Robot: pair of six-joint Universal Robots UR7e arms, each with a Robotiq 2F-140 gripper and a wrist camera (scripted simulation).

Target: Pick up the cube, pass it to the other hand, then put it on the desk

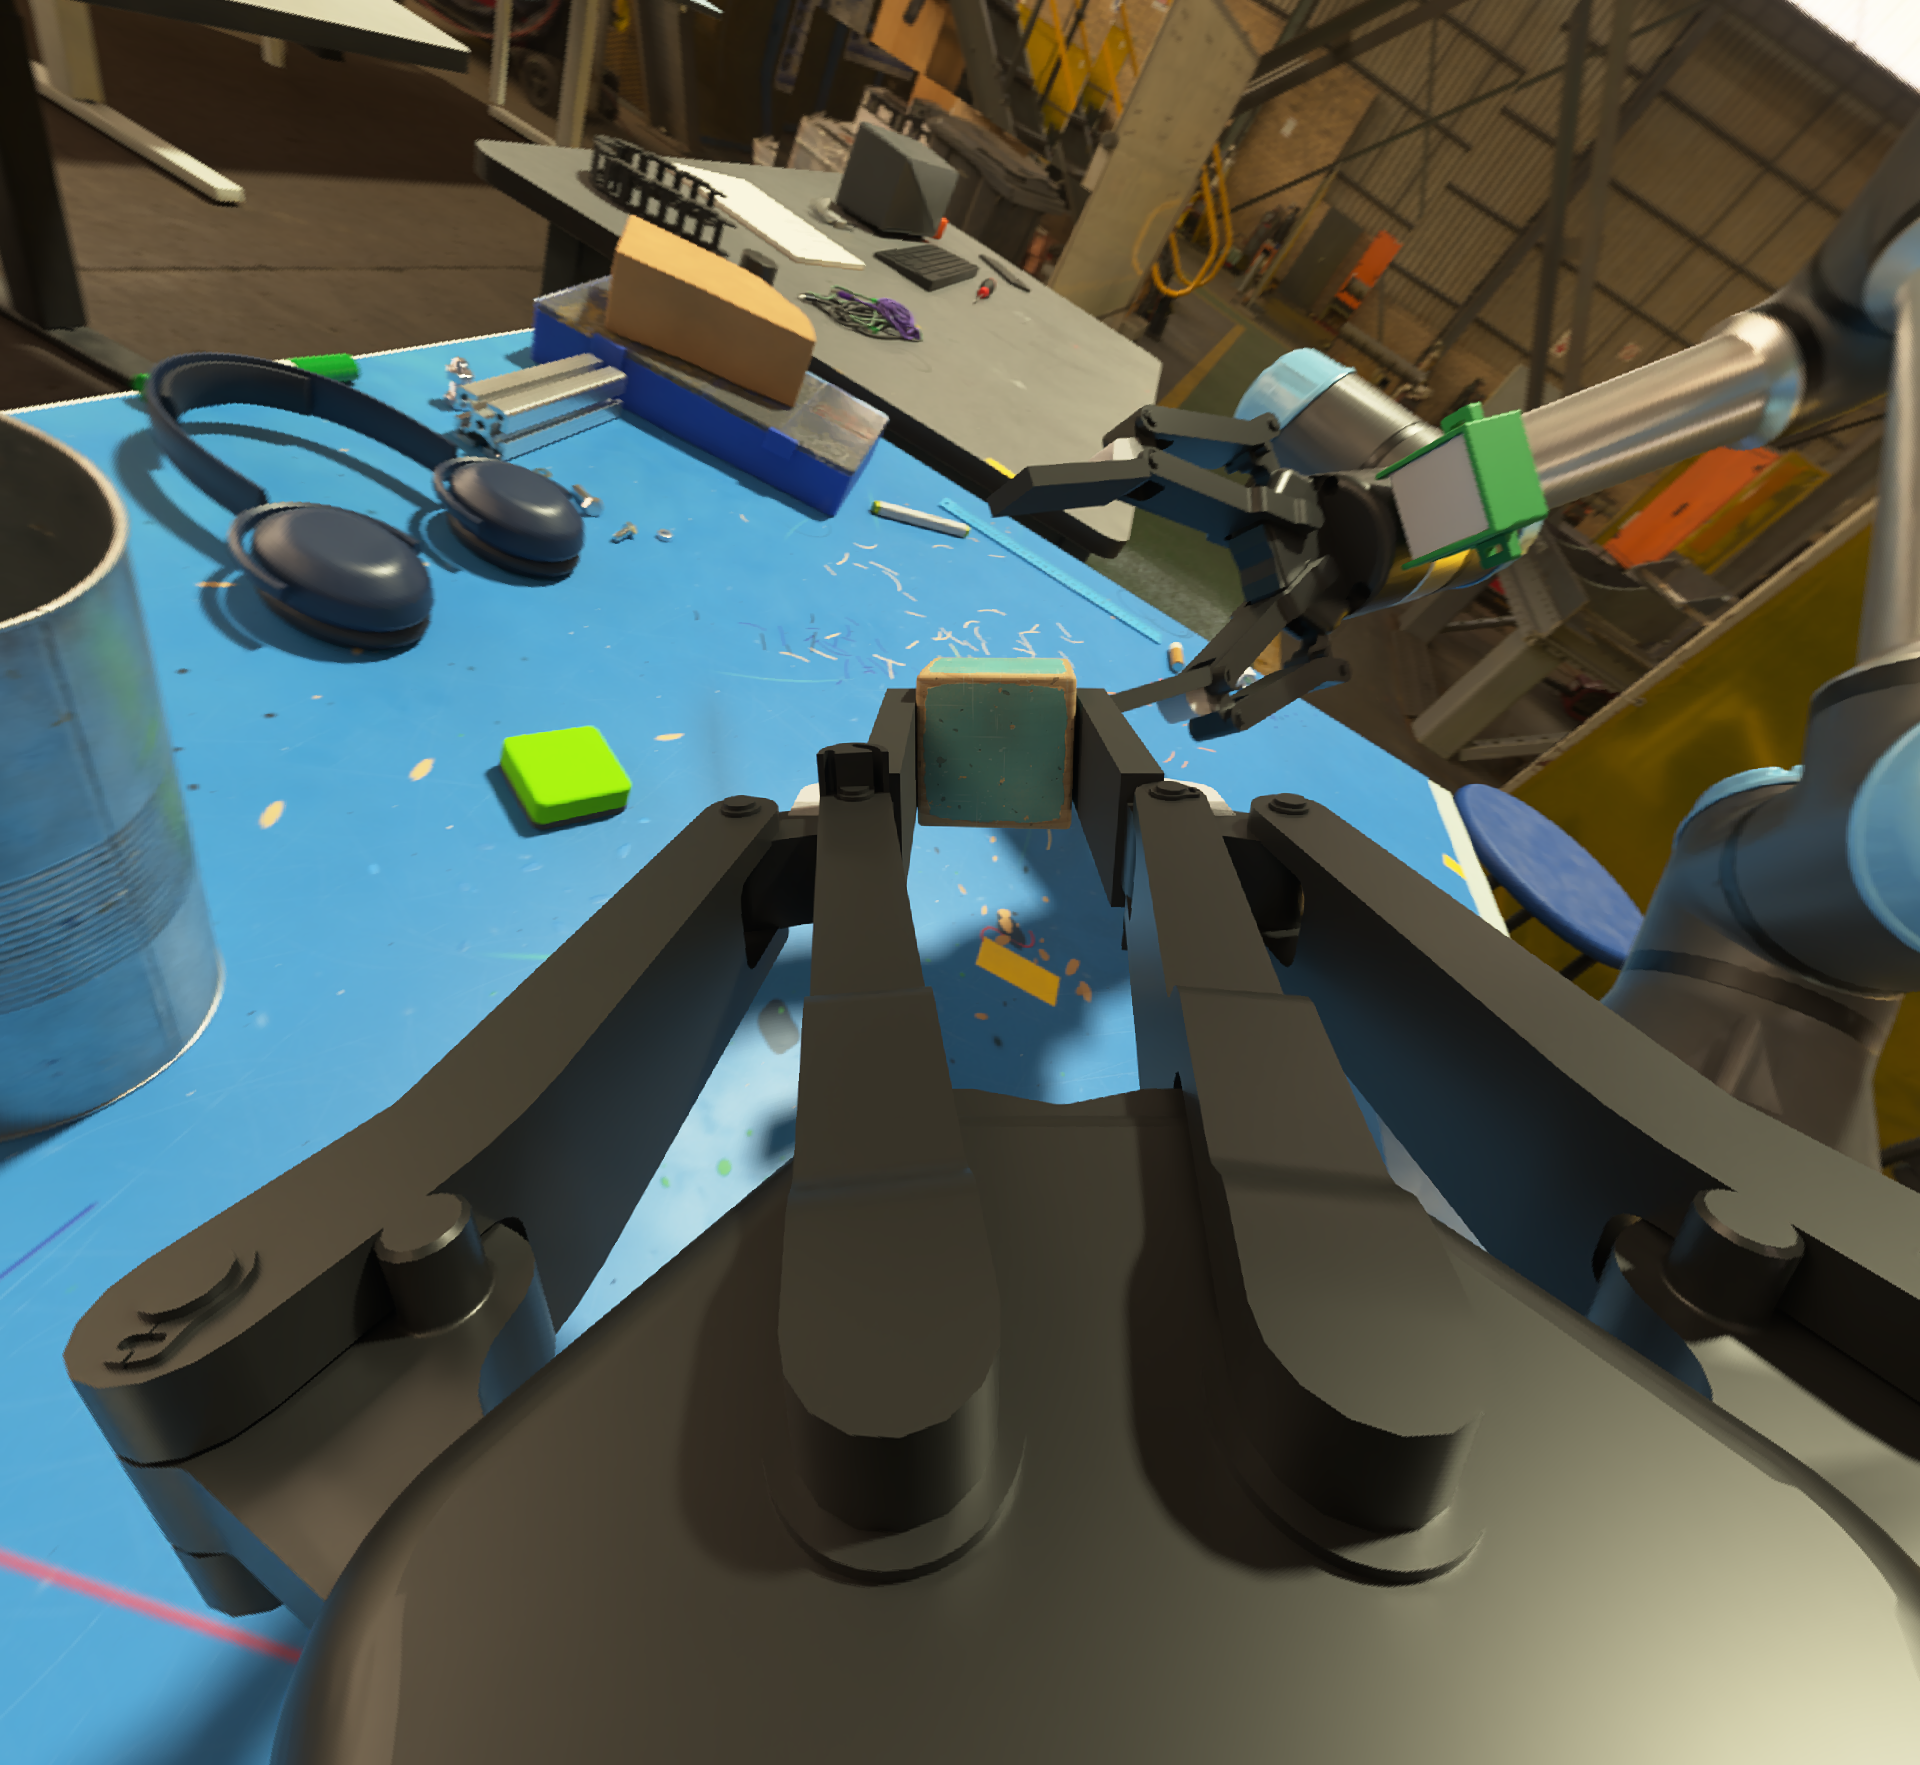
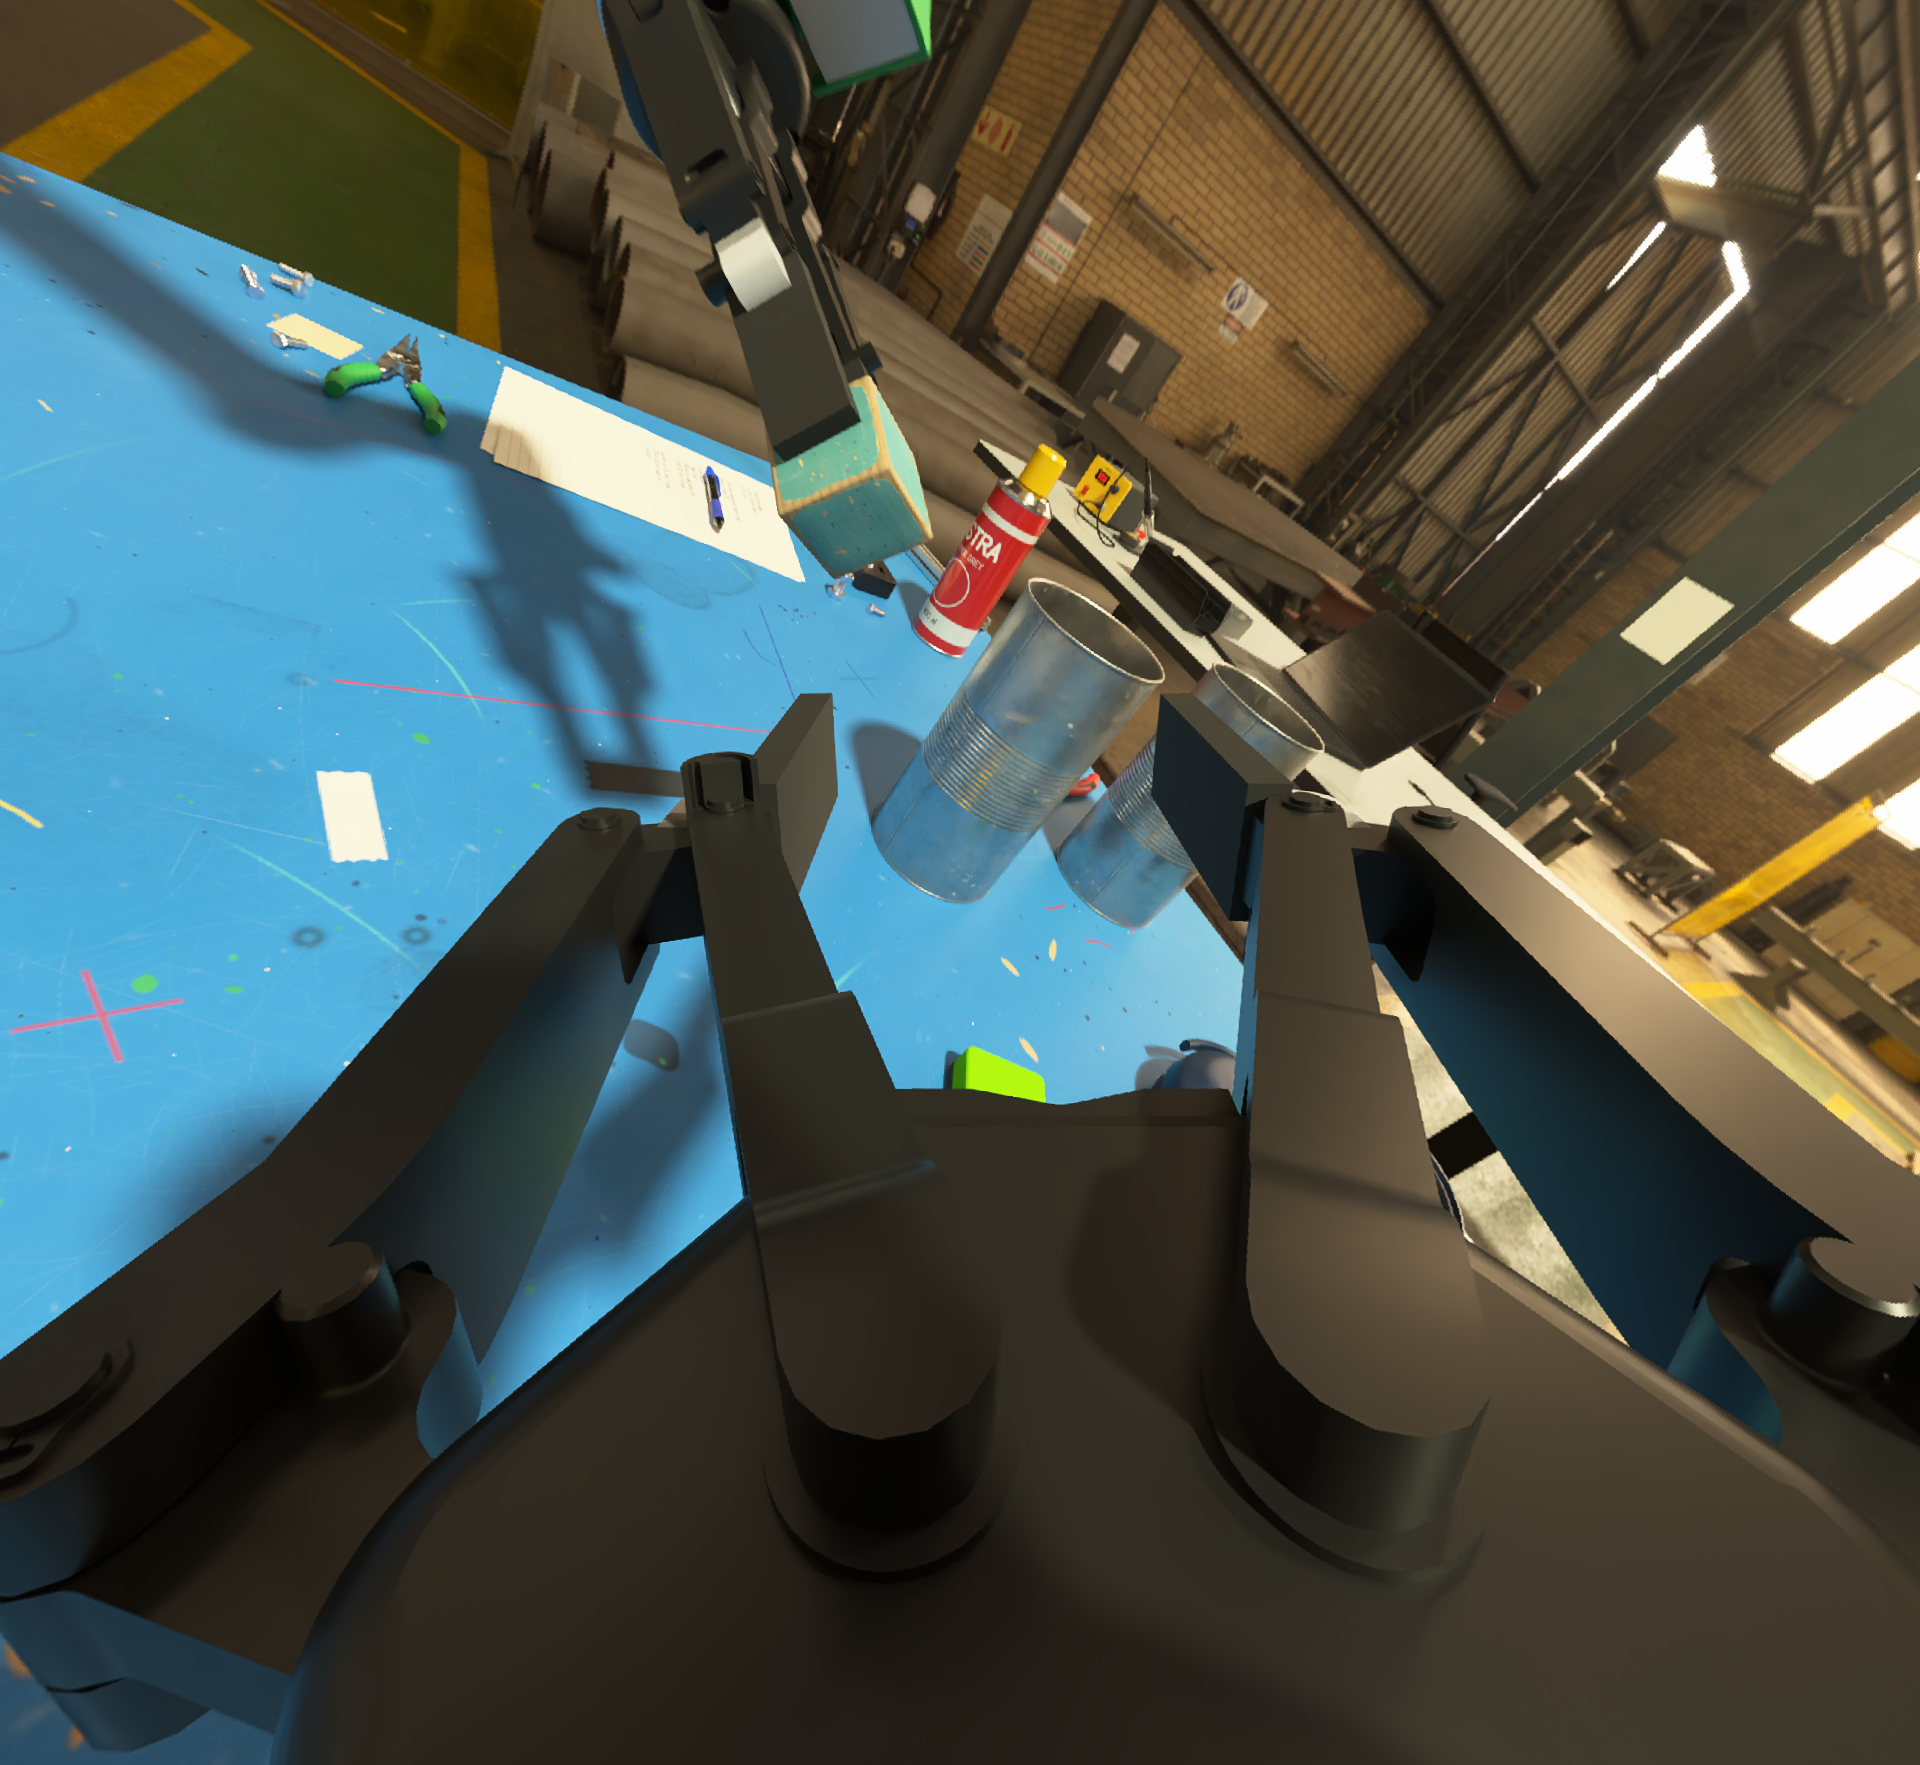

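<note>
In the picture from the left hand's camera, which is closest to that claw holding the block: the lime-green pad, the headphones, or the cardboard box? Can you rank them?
Measured from the left gripper, shut on the cube:
1. Lime-green pad: on the blue table just to its left.
2. Headphones: farther left and back.
3. Cardboard box: farthest, on the blue tray near the table's far edge.

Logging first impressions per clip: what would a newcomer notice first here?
The teal wooden cube, held off the blue desk in the left claw. Next, the right claw, open and empty, facing it across the desk. Dark blue headphones lie farther back.
</note>
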